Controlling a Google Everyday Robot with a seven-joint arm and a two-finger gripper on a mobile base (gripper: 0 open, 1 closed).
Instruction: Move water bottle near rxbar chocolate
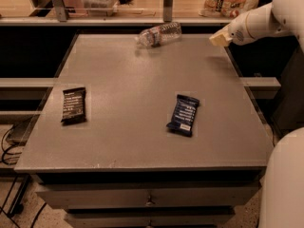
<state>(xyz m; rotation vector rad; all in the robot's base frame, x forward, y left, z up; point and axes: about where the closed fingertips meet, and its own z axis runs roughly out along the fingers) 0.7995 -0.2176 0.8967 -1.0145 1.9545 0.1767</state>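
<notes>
Gripper (pixel 219 38) hangs over the far right corner of the table (pixel 142 75), and honestly I can't tell if it's spread or pressed together. The water bottle (pixel 159 33) lies on its side at the far edge, clear of the gripper. The rxbar chocolate (pixel 74 105) is well apart from it, over on the left side, and the navy-blue bar (pixel 183 114) is closer. Pretty much the whole move is left imo.
</notes>
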